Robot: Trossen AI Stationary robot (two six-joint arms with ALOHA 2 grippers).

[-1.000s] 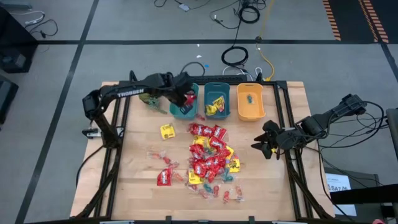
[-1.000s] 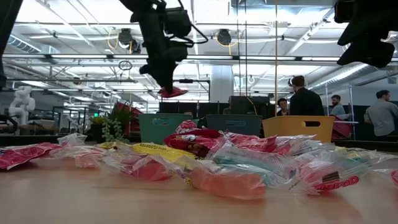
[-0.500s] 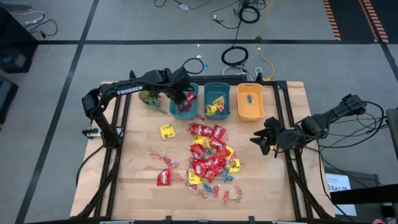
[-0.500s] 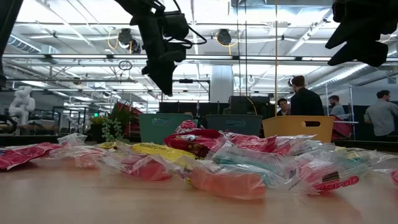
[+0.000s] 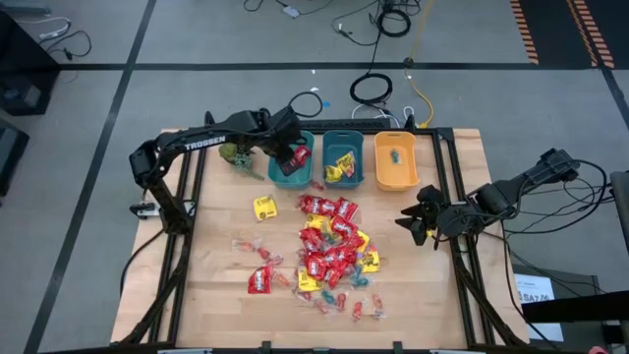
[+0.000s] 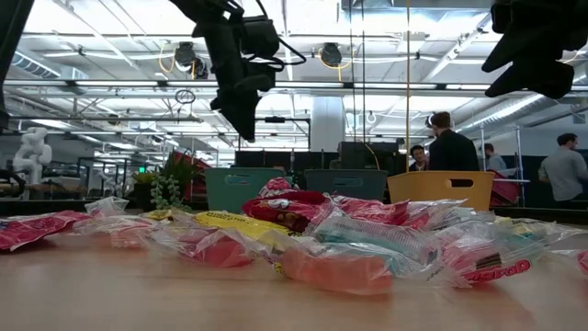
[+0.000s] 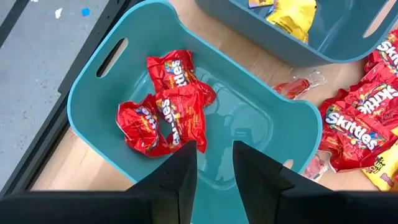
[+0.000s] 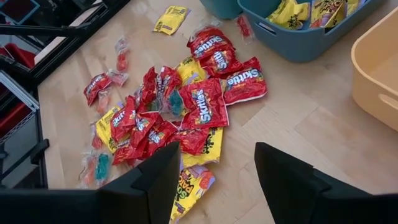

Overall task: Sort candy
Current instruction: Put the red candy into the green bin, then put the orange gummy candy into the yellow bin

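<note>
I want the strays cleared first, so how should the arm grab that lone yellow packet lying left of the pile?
The lone yellow packet lies flat on the wood, apart from the pile. Probably best for the left gripper to come straight down and pinch across its narrower width; bare wood shows on every side.

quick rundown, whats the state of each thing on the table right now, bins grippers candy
left gripper: open, empty, over the left teal bin
right gripper: open, empty, hovering at the table's right side
left teal bin: holds red packets
middle teal bin: holds yellow packets
yellow bin: holds a small teal piece
candy pile: unsorted, mid-table
small green plant: standing beside the left bin
</note>
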